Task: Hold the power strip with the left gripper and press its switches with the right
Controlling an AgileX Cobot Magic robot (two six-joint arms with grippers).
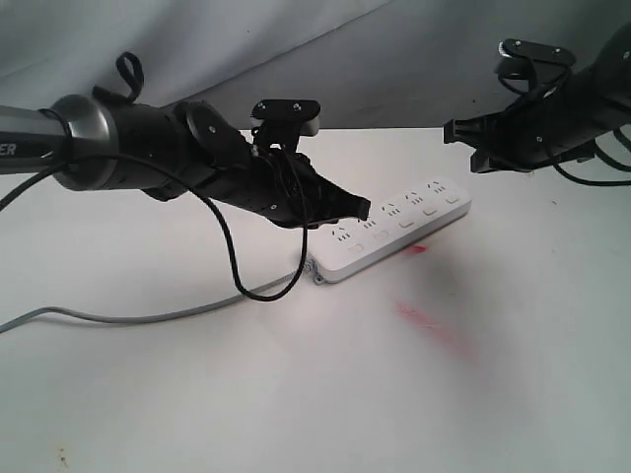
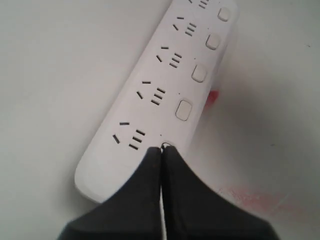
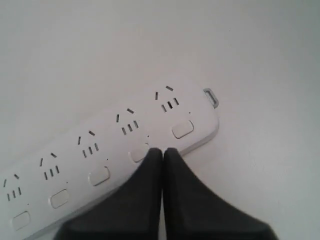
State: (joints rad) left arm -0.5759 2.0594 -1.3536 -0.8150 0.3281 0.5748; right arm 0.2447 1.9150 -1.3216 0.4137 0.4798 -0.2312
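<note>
The long white power strip (image 1: 414, 222) lies at an angle on the white table, its grey cord (image 1: 148, 316) trailing left. My left gripper (image 1: 361, 209) is shut on nothing, its tips over the strip's cord-side end. In the left wrist view the strip (image 2: 131, 107) runs away from the shut gripper (image 2: 161, 149), which covers the nearest of the switches (image 2: 184, 110); contact cannot be told. My right gripper (image 1: 452, 131) hangs shut and empty above the strip's other end. In the right wrist view the right gripper (image 3: 162, 150) overlaps the second of the strip's (image 3: 110, 145) switches (image 3: 182, 129).
Red smudges (image 1: 434, 320) mark the table in front of the strip, one small spot (image 1: 416, 250) right against its front edge. A grey backdrop (image 1: 296, 39) rises behind the table. A black cable (image 1: 229, 241) loops down from the left arm.
</note>
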